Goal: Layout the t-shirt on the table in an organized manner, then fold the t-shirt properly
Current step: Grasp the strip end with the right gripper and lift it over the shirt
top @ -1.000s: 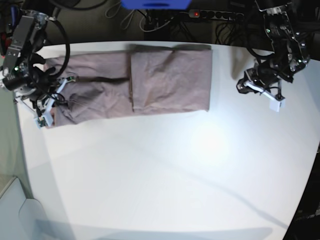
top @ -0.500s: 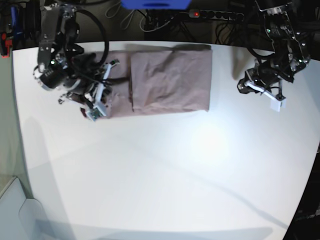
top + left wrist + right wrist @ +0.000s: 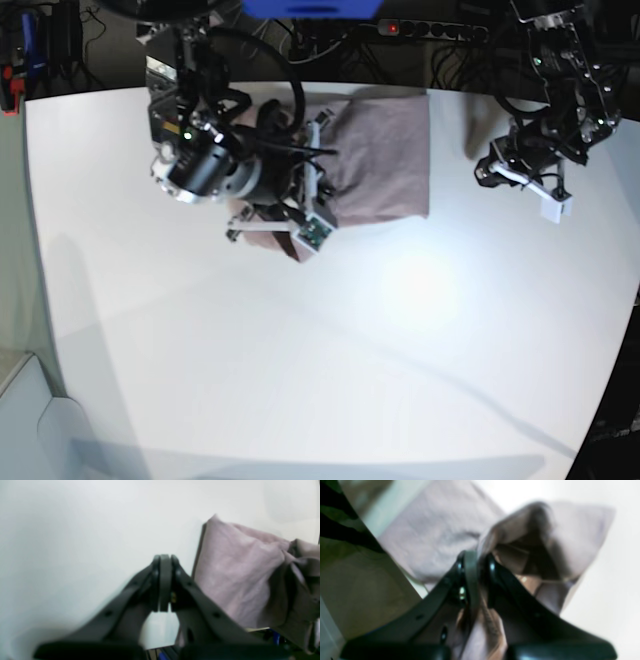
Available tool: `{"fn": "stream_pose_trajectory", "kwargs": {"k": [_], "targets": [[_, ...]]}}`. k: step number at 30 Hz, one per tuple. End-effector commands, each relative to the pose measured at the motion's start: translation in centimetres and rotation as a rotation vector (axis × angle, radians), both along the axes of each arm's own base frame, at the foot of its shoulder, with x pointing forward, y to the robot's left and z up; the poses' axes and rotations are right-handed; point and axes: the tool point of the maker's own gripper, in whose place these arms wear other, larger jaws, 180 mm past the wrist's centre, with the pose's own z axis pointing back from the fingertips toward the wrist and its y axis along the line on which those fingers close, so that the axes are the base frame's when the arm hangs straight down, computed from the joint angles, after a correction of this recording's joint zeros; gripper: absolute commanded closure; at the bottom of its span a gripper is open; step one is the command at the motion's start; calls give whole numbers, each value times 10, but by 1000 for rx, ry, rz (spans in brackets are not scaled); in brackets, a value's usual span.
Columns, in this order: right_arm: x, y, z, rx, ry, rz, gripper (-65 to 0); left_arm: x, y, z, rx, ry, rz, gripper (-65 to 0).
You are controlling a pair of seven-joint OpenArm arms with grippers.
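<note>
The dusty mauve t-shirt (image 3: 385,150) lies folded at the back of the white table (image 3: 330,340). My right gripper (image 3: 305,190) is shut on a lifted end of the t-shirt (image 3: 432,535) and holds it above the folded part; the cloth bunches between its fingers (image 3: 470,565) and hangs in a loose pocket. My left gripper (image 3: 545,200) hovers over bare table to the right of the shirt, apart from it. Its jaws are shut with nothing in them (image 3: 163,560), and the t-shirt's edge (image 3: 232,567) shows just beyond.
A power strip (image 3: 420,28) with a red light, cables and a blue object (image 3: 310,8) lie beyond the table's far edge. The table's left edge curves along a grey floor (image 3: 15,300).
My right arm has swept from the table's left side rightward, carrying the shirt's left end over the folded part. The left arm has not moved.
</note>
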Motion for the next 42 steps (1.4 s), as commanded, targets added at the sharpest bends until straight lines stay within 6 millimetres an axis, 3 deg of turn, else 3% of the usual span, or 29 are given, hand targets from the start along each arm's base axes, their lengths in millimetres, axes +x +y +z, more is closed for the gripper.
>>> {"fn": "stream_pose_trajectory", "kwargs": {"k": [1,4,11,16,20,27,32,36,42], "targets": [[5,11,14,41,-42,23,0,6,3,8,3,-30,-2,-3],[11,24,26,56,-77,52,0,4,1,6,1,-23,-6,-3],[20,48,18,104,-34,74,0,1,-2,4,-5,-17,-6,-2],[2,83,9,138,-8,178,0,1,0,4,-4,-18,-2,-1],[-3,98,4,171,10,206,0,-4,0,2,-4,-6,0,-1],[0,103,-12,172,56,209,0,-4,1,1,-4,-2,8,-1],[-1,105,-13,188,57,206,0,-4,5,2,4,-4,12,-1],[-2,106,-13,188,59,207,0,-6,33,11,24,-29,92,-1],[-3,105,-15,185,61,208,0,-21,109,30,129,-19,216,-1]]}}
